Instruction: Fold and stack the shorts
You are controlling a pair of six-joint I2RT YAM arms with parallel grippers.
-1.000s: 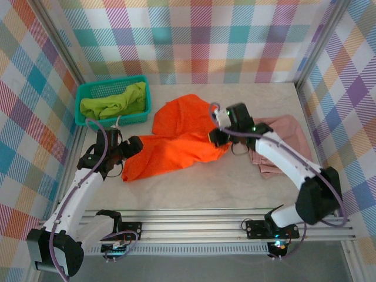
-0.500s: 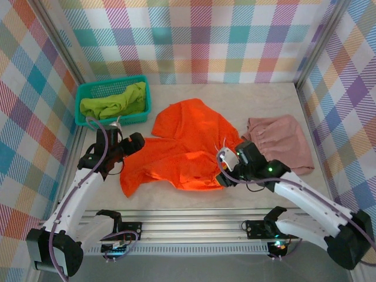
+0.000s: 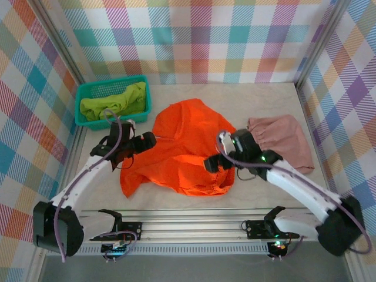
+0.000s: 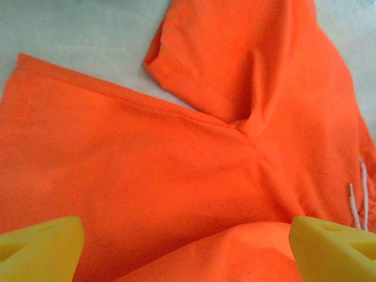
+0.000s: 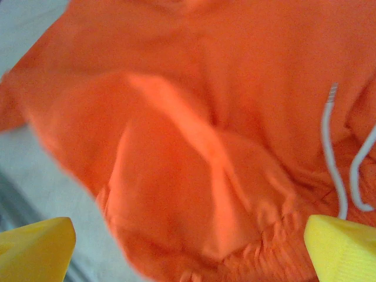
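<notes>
**Here we see two wide-spread grippers over the orange shorts**

From the top, we see the orange shorts lying rumpled in the middle of the table. The pink shorts lie on the table just to the right of them. The green shorts sit bunched up inside the teal basket, in the far left corner. The left gripper is at the left side of the orange shorts. The right gripper is over their near right part. From up here we cannot tell if the grippers touch the cloth.

From the left wrist, we see the left gripper with its jaws spread far apart. One yellow fingertip pokes in at each bottom corner. Orange cloth fills the space between them, and nothing is pinched. The orange shorts lie folded over in places, with bare table at the top. A white string shows at the right edge.

From the right wrist, we see the right gripper with its jaws spread just as wide. Its yellow fingertips sit in the bottom corners, pinching nothing. The orange shorts bunch up in a soft ridge below. The white string lies on the cloth at the right. A bit of table shows on the left.
</notes>
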